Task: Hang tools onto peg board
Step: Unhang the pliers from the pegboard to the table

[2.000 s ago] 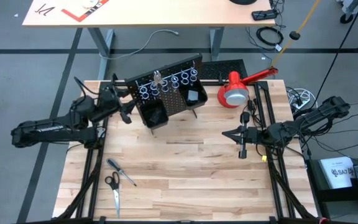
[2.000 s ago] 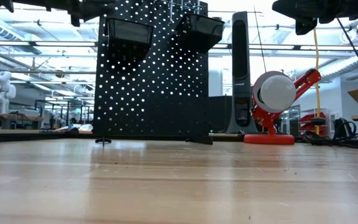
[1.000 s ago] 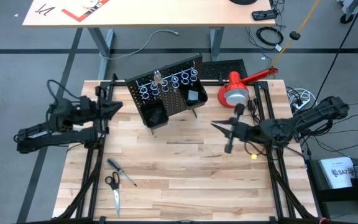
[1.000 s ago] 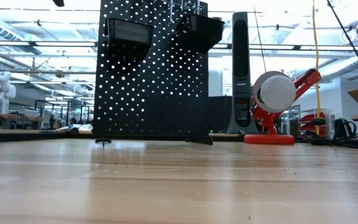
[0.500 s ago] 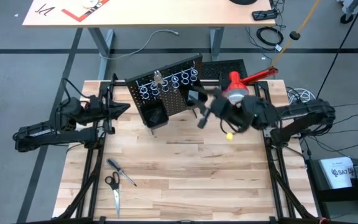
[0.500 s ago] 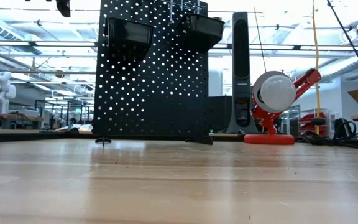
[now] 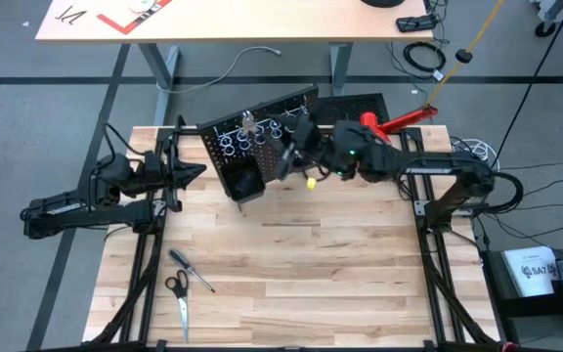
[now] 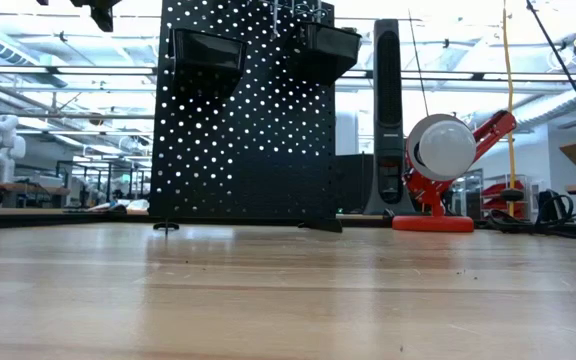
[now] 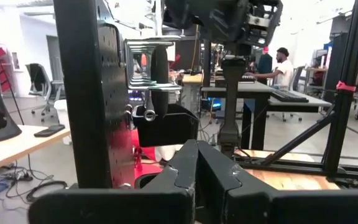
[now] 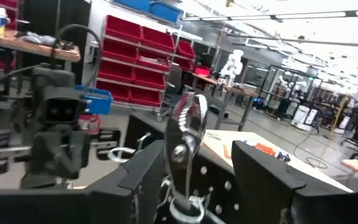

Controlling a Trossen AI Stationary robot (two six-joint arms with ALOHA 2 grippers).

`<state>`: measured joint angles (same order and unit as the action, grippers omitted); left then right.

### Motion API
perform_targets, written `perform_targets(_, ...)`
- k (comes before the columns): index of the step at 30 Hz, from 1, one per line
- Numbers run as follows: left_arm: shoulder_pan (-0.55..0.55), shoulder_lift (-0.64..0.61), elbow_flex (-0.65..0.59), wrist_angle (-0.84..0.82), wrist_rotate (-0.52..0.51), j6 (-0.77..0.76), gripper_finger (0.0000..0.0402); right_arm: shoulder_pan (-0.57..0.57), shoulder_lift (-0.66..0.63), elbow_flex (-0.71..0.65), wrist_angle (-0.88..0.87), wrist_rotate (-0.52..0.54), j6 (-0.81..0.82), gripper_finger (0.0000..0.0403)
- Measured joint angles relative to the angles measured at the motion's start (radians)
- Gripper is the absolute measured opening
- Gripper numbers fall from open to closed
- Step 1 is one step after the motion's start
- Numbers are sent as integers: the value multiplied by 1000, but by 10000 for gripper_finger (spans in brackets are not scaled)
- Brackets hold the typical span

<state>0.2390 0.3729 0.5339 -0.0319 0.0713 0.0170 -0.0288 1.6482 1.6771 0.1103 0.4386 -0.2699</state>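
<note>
The black peg board (image 7: 262,147) stands upright at the table's far side, with silver rings and two black bins (image 7: 242,181). Silver pliers hang on it. My right gripper (image 7: 296,147) is at the board's ring row, open. Between its fingers (image 10: 143,174) stand the pliers (image 10: 188,124), silver head up, lower part in a silver ring (image 10: 185,208). I see a gap on both sides. My left gripper (image 7: 189,171) hovers shut, left of the board. A screwdriver (image 7: 192,271) and scissors (image 7: 179,298) lie flat near the table's front left.
A red-and-white lamp (image 8: 443,150) stands right of the board, and my right arm (image 7: 428,171) reaches past it. A flat black slotted panel (image 7: 360,103) lies behind. Bare wood (image 7: 301,264) stretches across the table's middle and near side.
My right gripper has swung from the table's right side toward the far left, to the pliers at the peg board's ring row, and its fingers have opened there. My left gripper has drifted a little.
</note>
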Motion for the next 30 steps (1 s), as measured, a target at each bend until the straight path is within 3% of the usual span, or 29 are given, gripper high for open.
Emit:
perform_targets(8,0,0,0,0,-1,14,13,-25,116,115,-18,-2,-4,245)
perform_targets(14,0,0,0,-1,-1,14,13,-37,153,160,-16,0,-5,246)
perform_targets(19,0,0,0,-1,-1,15,13,-36,150,163,-8,0,-20,214)
perform_targets(30,0,0,0,-4,-1,14,13,-37,148,163,63,1,-30,97)
